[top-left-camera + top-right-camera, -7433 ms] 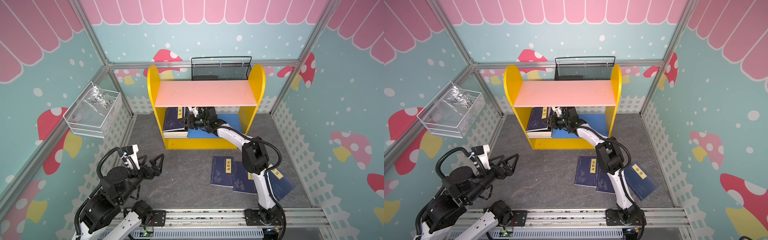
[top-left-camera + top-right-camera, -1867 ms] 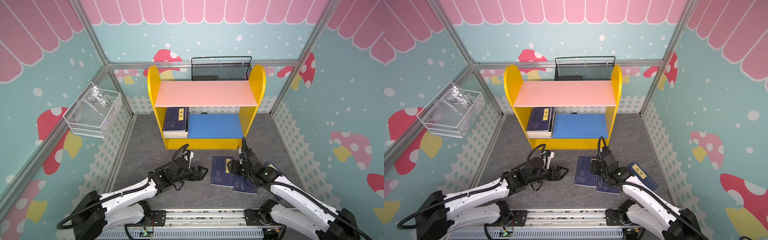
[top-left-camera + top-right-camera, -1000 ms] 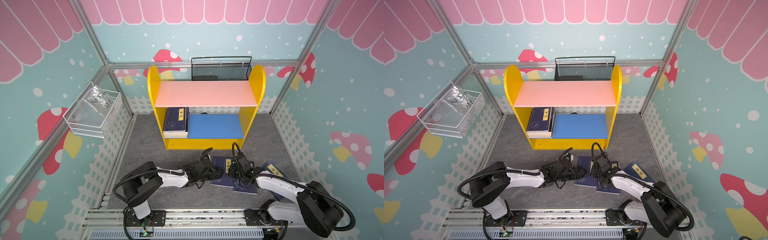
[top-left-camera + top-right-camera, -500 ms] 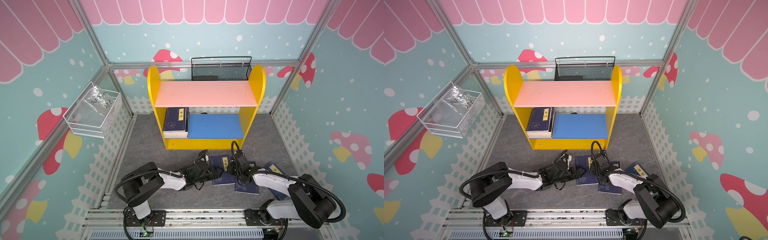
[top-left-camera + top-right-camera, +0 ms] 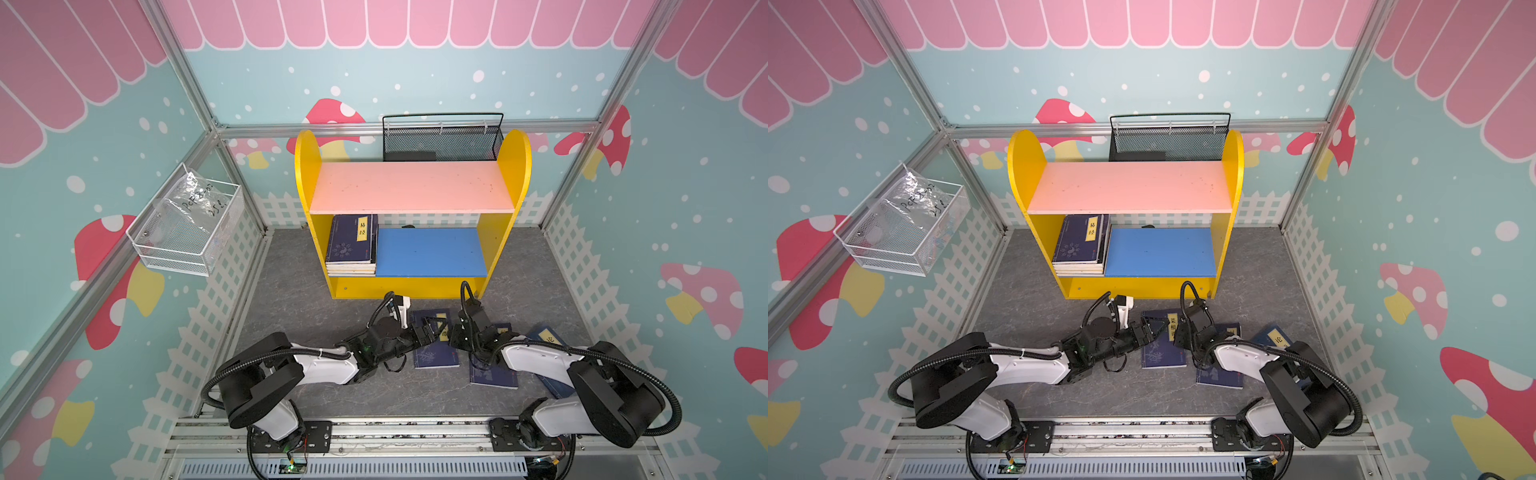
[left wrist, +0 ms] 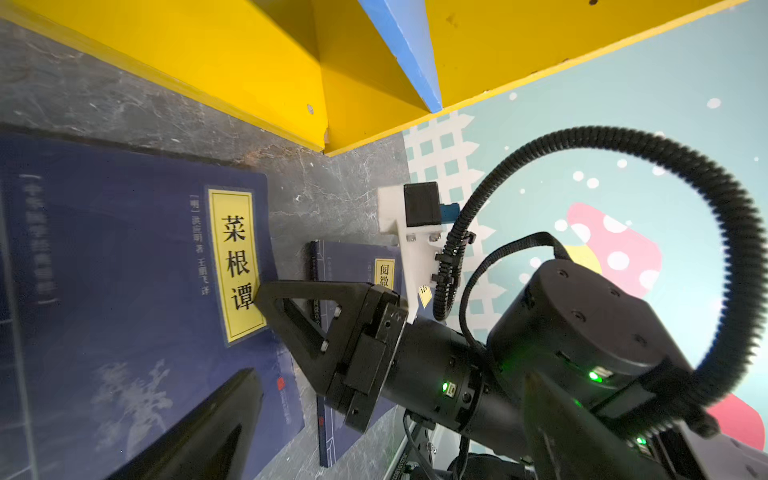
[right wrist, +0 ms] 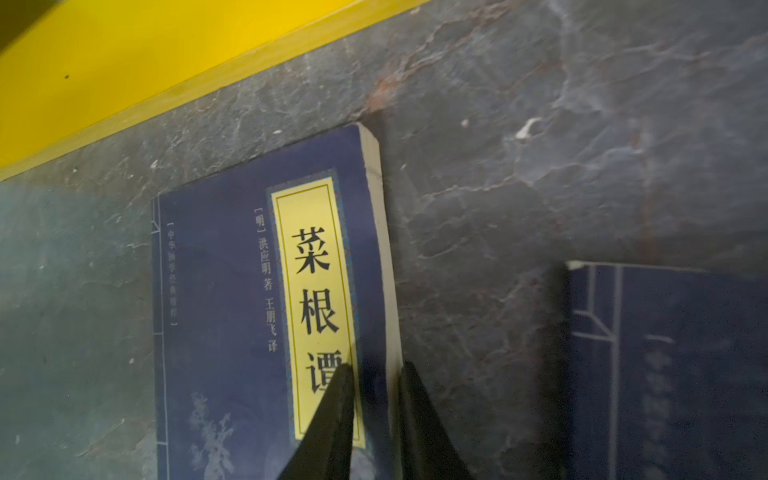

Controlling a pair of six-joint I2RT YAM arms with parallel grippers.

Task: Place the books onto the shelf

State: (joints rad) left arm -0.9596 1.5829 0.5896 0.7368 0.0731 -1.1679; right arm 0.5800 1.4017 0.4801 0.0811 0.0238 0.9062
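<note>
Right gripper [image 7: 374,370] nearly closed, pressing on navy book [image 7: 224,291] at its long page edge; left gripper [image 5: 434,328] wide open, empty, over same cover; book's length runs toward shelf [image 5: 411,286].

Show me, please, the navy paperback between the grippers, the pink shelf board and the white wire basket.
Navy paperback [image 7: 232,316]: right wrist view, its cover.
Pink shelf board [image 5: 411,187]: in a top view, its middle.
White wire basket [image 5: 174,257]: in a top view, its front wall.
</note>
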